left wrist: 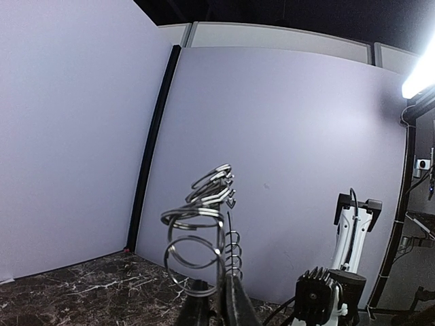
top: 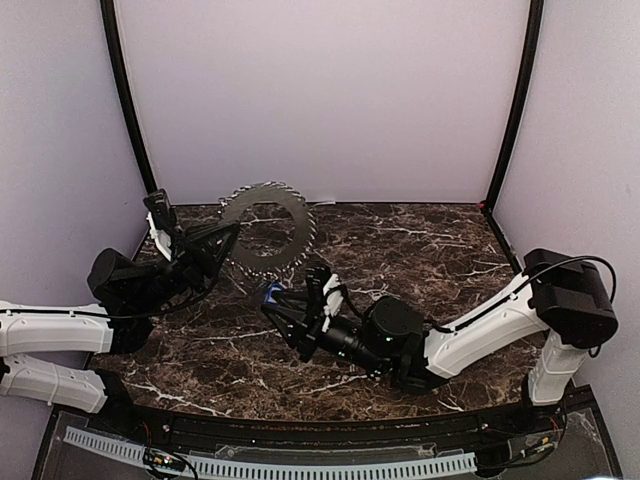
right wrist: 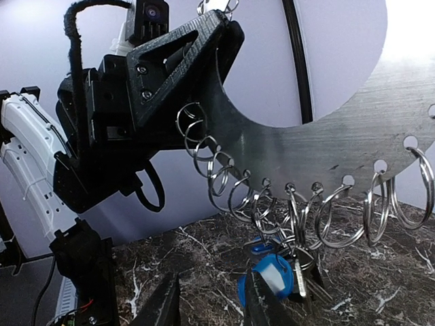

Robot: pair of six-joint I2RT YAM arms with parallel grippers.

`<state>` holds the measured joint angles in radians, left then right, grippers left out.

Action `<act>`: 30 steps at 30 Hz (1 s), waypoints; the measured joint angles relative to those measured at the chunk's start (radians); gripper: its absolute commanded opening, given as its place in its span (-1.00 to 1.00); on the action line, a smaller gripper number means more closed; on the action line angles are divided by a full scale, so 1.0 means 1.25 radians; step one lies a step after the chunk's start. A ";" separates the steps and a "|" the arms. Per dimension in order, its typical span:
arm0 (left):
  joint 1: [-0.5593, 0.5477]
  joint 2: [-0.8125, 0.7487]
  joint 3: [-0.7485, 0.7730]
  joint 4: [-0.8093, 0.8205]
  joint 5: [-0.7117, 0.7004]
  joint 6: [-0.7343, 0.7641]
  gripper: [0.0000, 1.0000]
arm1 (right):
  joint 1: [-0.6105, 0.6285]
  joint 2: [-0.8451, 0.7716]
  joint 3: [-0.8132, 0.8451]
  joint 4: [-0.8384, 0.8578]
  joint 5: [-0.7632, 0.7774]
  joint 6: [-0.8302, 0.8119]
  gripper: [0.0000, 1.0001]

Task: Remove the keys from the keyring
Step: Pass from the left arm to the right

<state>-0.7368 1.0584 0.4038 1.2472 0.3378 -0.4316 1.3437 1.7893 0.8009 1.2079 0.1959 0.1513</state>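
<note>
While the flat silver toothed keyring [top: 262, 264] stands on edge above the rear left of the dark marble table [top: 430, 240], its broad face toward the arms, its blue-headed keys [right wrist: 272, 277] hang down from wire rings [right wrist: 326, 217] on the lowest rim. Reaching in from the left, the left gripper [top: 228, 238] clamps the ring's left edge. The right gripper [right wrist: 211, 305] lies low and outstretched, its fingers parted just beside the keys and holding nothing. The back wall [top: 380, 100] stands close behind, and marble stretches away to the right.
</note>
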 measured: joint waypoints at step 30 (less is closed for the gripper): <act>0.000 -0.011 0.005 -0.012 -0.013 0.001 -1.00 | 0.031 0.062 0.077 -0.043 0.074 -0.121 -0.15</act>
<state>-0.7368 1.0447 0.4107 1.2320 0.3214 -0.4301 1.3830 1.8664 0.8970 1.1538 0.2890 0.0006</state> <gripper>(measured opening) 0.070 0.423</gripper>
